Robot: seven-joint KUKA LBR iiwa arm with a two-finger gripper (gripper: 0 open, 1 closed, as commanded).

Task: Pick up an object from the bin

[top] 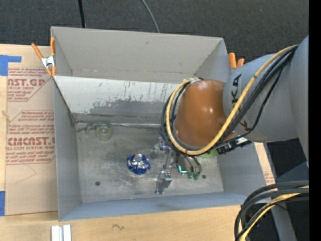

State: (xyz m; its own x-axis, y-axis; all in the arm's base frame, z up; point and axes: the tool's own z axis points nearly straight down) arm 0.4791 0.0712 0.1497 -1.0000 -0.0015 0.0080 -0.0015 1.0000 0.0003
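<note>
Orange wrist cover (200,115) tops the gripper (162,181), low near the bin's (100,89) front wall beside a blue-and-white ball (138,163); nothing seems picked yet, and whether it is open I cannot tell.

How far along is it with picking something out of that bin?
Done: the arm is down inside the bin, its tool low near the floor. In hand: the tool sits just right of a shiny blue ball, apart from it. Left: nothing looks gripped or lifted; the ball lies on the floor.
</note>
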